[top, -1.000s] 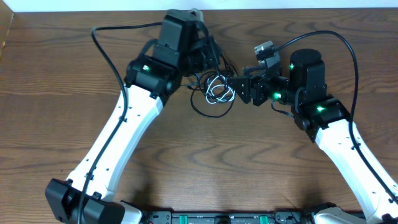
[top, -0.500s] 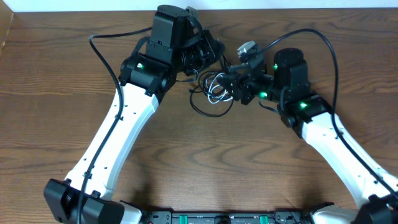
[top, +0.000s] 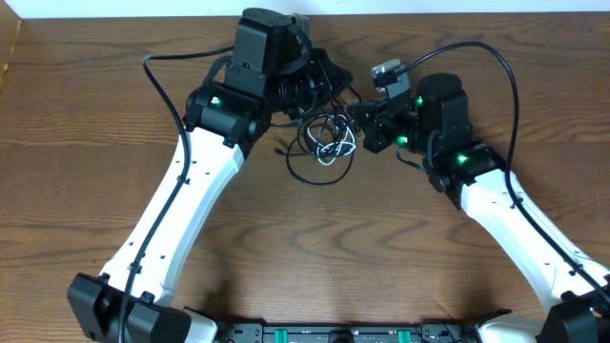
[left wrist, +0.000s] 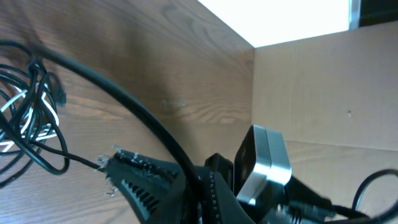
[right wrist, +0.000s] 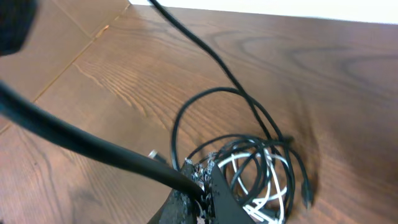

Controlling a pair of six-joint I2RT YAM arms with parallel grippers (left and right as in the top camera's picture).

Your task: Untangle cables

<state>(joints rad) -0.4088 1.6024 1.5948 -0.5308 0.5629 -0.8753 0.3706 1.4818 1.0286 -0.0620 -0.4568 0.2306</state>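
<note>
a: where were the cables?

b: the black cable point(top: 297, 170) and the white cable point(top: 329, 145) hung knotted in one small bundle above the table point(top: 315, 248), towards its far edge, between the two grippers. the white loops sat inside the black ones, and a wider black loop spilled out on the near side.

a: and the left gripper?

b: the left gripper point(left wrist: 112, 171) sat at the far side of the bundle, fingers together. in its wrist view a thin black strand ran from the bundle straight to its fingertips, so it looked clamped on the black cable.

a: the right one?

b: the right gripper point(right wrist: 198, 177) was at the bundle's right edge, touching it, fingers pressed together. a black strand ran in from the left and ended at the tips, so it looked pinched on the black cable too. the bundle hung just beyond it.

a: was the white cable held?

b: i couldn't tell; its ends were lost in the tangle.
</note>
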